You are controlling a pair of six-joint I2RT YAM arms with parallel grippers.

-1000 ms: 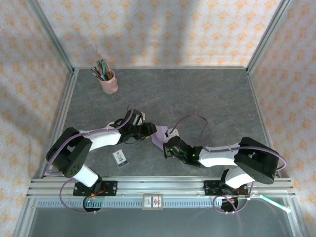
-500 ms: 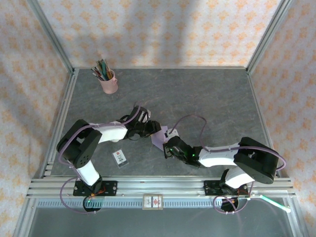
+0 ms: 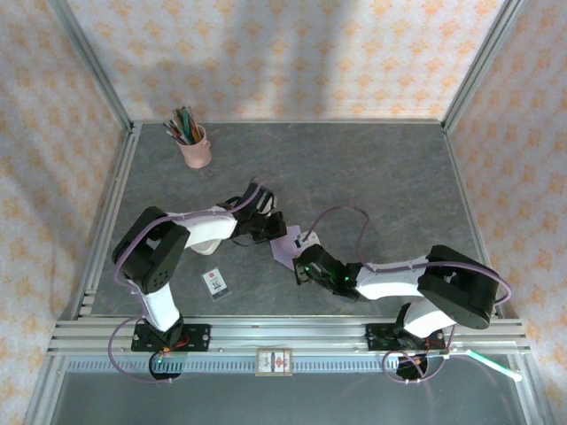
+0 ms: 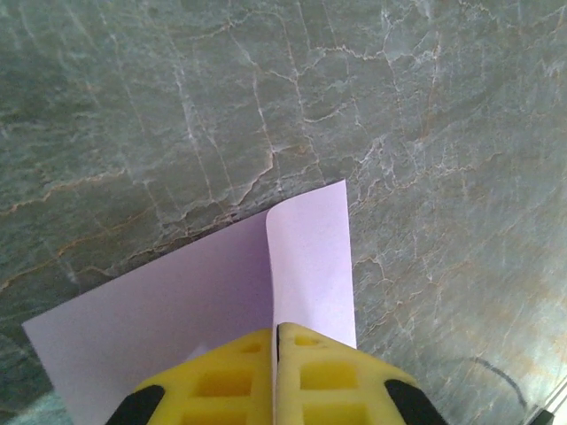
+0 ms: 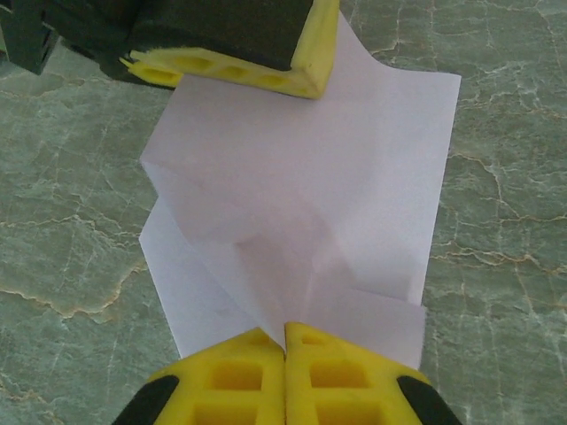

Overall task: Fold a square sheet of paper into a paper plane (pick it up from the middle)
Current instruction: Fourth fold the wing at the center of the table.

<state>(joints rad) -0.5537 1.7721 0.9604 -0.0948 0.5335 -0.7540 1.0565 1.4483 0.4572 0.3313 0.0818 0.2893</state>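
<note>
Clamping shut on the purple sheet (image 5: pixel 301 186), the left gripper (image 4: pixel 275 341) and right gripper (image 5: pixel 285 341) risked tearing it if pulled apart.

The square sheet of paper (image 5: pixel 301 204) is plain lavender; the table (image 4: pixel 266 88) grey-green, pale-veined.

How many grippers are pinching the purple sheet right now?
2: the left gripper on the far end of the purple sheet, the right gripper on its near end.
</note>
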